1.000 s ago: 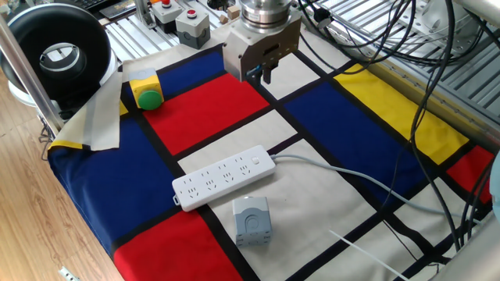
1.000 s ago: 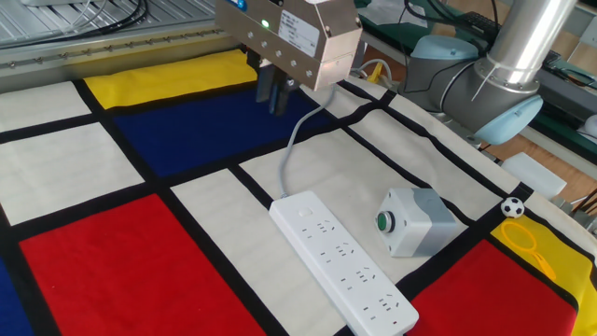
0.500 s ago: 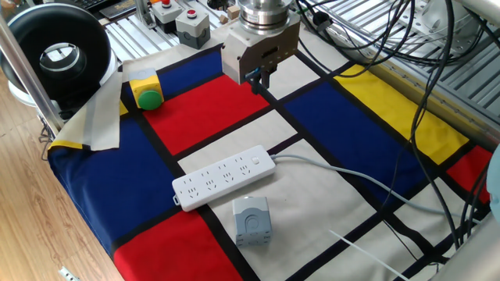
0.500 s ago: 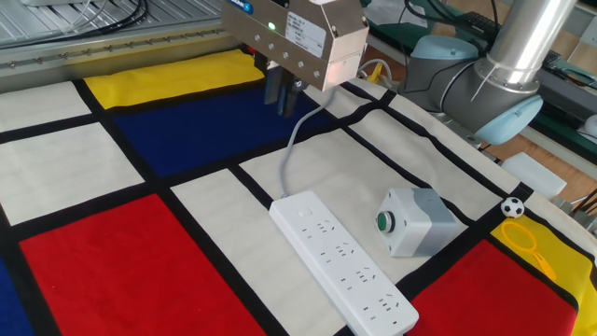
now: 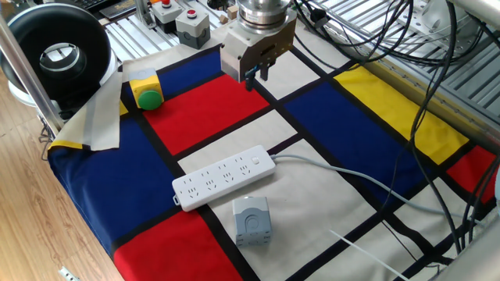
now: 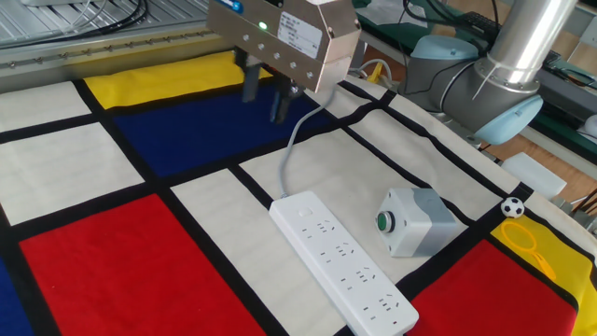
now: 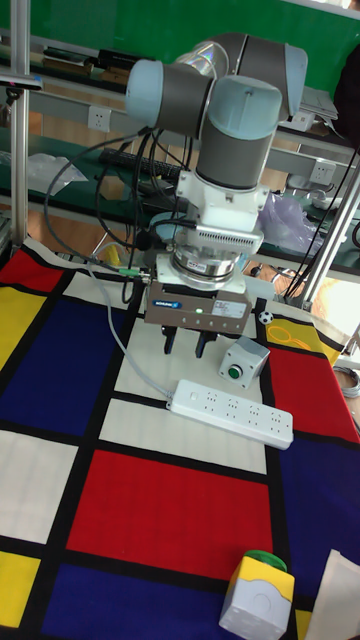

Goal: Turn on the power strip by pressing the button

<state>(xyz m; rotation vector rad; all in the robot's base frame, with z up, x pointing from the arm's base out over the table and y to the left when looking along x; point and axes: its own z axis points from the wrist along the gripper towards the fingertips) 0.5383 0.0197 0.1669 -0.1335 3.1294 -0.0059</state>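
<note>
The white power strip (image 5: 225, 176) (image 6: 343, 264) (image 7: 232, 405) lies flat on the patchwork cloth, on a white patch. Its pale grey cable (image 6: 290, 147) runs off from one end. The tiny white button (image 5: 255, 161) (image 6: 302, 214) sits on the strip's face at that cable end. My gripper (image 5: 256, 75) (image 6: 266, 96) (image 7: 188, 346) hangs above the cloth well beyond the cable end, apart from the strip. Its two fingers (image 6: 252, 86) stand open with a clear gap and nothing between them.
A small grey box (image 5: 251, 221) (image 6: 415, 221) with a little green button stands close beside the strip. A green dome button in yellow housing (image 5: 146, 94) (image 7: 255, 590) sits at the cloth's edge. Red buttons in grey housings (image 5: 191, 23) and many hanging cables (image 5: 414, 94) lie at the back.
The fingers have spread apart from a shut stance. The gripper has shifted slightly sideways above the cloth. The strip and boxes have not moved.
</note>
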